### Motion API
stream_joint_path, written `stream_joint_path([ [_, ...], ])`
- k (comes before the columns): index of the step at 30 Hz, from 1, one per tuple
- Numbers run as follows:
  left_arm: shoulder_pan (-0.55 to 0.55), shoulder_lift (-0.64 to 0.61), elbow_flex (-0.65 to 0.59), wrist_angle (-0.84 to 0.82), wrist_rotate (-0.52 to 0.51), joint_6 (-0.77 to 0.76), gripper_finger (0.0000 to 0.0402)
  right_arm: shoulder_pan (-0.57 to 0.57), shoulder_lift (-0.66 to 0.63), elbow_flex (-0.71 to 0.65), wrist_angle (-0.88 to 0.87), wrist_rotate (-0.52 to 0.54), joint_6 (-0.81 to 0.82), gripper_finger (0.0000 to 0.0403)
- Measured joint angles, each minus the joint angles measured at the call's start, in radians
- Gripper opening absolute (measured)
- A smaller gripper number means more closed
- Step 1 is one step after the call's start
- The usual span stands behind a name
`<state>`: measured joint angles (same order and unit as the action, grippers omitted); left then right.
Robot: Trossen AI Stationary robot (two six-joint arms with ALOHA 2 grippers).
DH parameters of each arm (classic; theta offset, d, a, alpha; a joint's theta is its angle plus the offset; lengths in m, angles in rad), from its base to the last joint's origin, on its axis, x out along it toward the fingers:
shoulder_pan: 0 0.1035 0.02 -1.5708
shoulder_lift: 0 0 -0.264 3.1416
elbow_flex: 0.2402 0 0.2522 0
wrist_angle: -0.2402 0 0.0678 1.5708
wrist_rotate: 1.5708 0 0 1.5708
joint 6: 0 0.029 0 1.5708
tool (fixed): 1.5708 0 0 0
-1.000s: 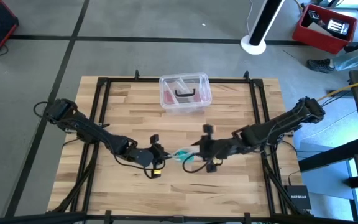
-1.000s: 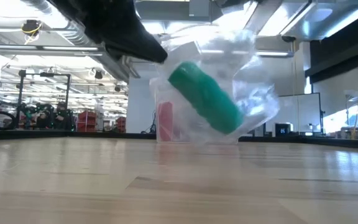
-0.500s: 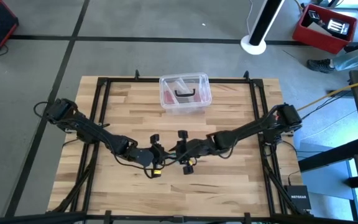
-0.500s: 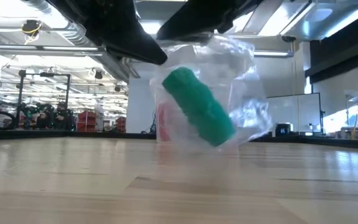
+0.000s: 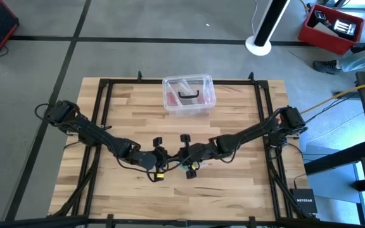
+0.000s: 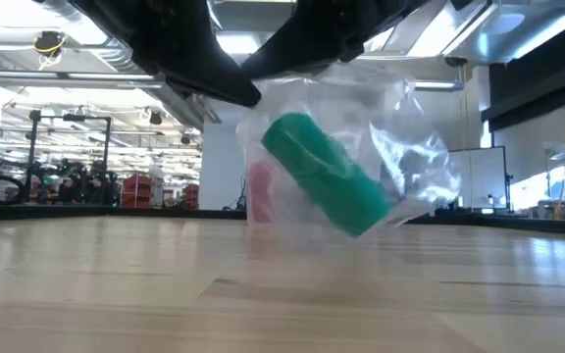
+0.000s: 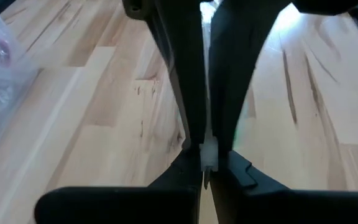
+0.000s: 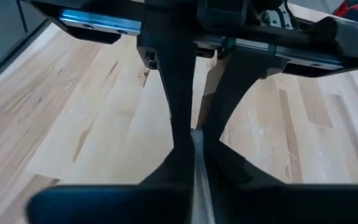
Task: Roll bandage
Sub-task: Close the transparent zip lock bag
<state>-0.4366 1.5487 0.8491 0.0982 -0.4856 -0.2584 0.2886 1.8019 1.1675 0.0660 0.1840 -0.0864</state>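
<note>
My two arms meet near the front middle of the wooden counter [image 5: 106, 101]. My left hand [image 5: 164, 159] comes in from the left and my right hand [image 5: 184, 159] from the right, with their tips just beside each other.

In the low view, a clear plastic bag [image 6: 400, 147] hangs above the counter, clear of its surface. Inside it sits the bandage [image 6: 324, 174], a compact teal-green roll, tilted with its upper end to the left.

The left wrist view shows my left hand's fingers [image 7: 182, 81] pressed nearly together, clamped on a thin edge of clear plastic at their tips. The right wrist view shows my right hand's fingers [image 8: 178, 93] likewise closed, pinching a thin pale sliver of the same plastic. Both hands grip the bag by its top, and the roll hangs below them.

At the back middle of the counter stands a clear plastic box [image 5: 189, 95] with pinkish contents and a dark handle-shaped piece on top, well apart from my hands.

A small black device [image 5: 303, 204] off the counter's front right corner bears the word NETGEAR. I can read no other writing.
</note>
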Motion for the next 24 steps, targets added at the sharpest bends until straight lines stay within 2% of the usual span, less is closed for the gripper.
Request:
stream_joint_path([
  [3,-0.002,0.0,-0.001,-0.002,0.0,0.0,0.001,-0.002,0.0,0.0,-0.005,0.009,-0.003,0.0008],
  [7,-0.003,0.0,-0.001,-0.007,-0.005,-0.007,0.001,0.001,0.001,0.0,-0.01,0.052,-0.025,0.0014],
  [24,-0.012,-0.004,0.007,-0.023,-0.004,-0.038,0.001,-0.001,-0.091,0.001,-0.186,0.059,-0.024,0.0004],
])
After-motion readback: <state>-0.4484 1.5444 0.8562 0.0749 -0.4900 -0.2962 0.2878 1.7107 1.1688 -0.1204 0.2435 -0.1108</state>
